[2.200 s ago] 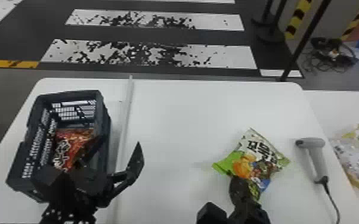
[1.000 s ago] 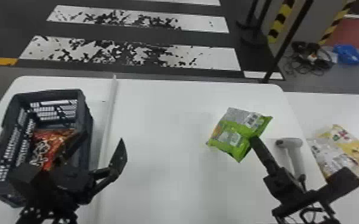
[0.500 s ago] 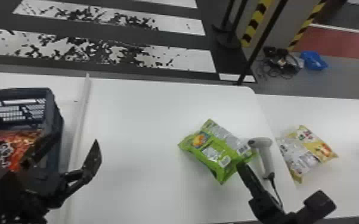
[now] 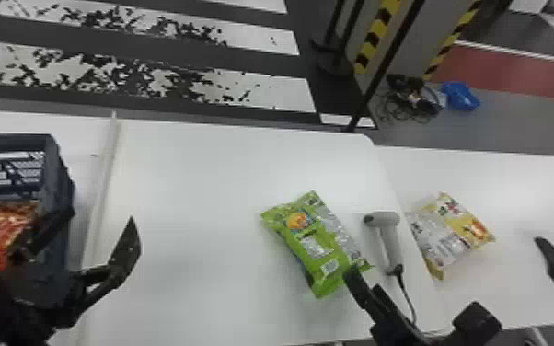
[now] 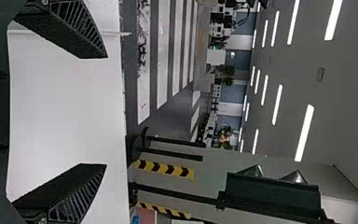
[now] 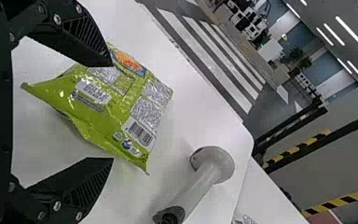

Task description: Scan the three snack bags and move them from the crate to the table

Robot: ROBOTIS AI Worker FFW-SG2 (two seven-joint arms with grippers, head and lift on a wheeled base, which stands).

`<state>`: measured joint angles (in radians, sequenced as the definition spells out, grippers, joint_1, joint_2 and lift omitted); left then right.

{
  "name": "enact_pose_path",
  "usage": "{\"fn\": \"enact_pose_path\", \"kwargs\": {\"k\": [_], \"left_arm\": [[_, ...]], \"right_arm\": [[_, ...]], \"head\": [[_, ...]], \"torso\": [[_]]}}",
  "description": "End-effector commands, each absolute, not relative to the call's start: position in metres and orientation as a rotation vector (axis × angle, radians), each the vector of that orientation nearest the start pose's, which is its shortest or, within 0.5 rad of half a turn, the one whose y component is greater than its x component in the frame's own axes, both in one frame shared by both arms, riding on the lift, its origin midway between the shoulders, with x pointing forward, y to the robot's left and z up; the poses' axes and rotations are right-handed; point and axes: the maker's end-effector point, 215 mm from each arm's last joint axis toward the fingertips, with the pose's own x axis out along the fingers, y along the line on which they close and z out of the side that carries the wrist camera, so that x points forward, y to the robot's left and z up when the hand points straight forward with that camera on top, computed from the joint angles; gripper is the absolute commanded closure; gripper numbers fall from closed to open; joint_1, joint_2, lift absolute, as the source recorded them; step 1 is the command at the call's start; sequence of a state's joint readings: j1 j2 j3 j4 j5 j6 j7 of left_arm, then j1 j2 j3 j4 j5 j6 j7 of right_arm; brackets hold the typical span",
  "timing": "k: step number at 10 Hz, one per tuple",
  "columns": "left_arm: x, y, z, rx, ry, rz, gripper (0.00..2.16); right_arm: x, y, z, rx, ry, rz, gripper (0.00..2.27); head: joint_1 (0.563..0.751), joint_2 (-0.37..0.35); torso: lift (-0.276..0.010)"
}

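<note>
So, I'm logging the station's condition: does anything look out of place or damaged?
Yes, on the floor beyond the white table: a tangled heap of black cables lies loose beside a crumpled blue item, which looks untidy, and the white painted stripes are patchy, as if worn. Nothing looks spilled on the table.

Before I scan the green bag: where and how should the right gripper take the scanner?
I'd grip mid-handle on the scanner, from above, closing across its width: it lies on the table with that slim handle pointing back toward the robot. Avoid the wider head and the cable at the near end.
</note>
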<state>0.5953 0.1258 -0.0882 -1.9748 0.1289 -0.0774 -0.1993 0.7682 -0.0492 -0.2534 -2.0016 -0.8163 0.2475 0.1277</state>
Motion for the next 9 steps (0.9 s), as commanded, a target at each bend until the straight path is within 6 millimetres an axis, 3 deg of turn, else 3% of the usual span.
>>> {"fn": "enact_pose_path", "kwargs": {"k": [1,2,3,4,6,9], "left_arm": [[0.392,0.147,-0.392,-0.083,0.119,-0.329,0.04],[0.391,0.146,-0.391,-0.083,0.119,-0.331,0.04],[0.389,0.146,-0.391,-0.081,0.121,-0.332,0.04],[0.387,0.146,-0.391,-0.076,0.123,-0.332,0.04],[0.387,0.147,-0.391,-0.07,0.123,-0.328,0.04],[0.385,0.147,-0.394,-0.061,0.132,-0.337,0.04]], "right_arm": [[0.327,-0.29,-0.478,0.654,0.466,-0.019,0.27],[0.34,-0.283,-0.471,0.612,0.471,0.043,0.67],[0.353,-0.277,-0.471,0.556,0.495,0.087,1.82],[0.364,-0.273,-0.473,0.52,0.503,0.119,2.23],[0.387,-0.279,-0.474,0.357,0.448,0.139,2.24],[0.399,-0.32,-0.481,0.251,0.373,0.064,2.24]], "head": [[0.695,-0.25],[0.695,-0.239],[0.695,-0.221],[0.695,-0.205],[0.695,-0.19],[0.695,-0.217]], "torso": [[-0.062],[-0.062],[-0.062],[-0.062],[-0.062],[-0.062]]}}
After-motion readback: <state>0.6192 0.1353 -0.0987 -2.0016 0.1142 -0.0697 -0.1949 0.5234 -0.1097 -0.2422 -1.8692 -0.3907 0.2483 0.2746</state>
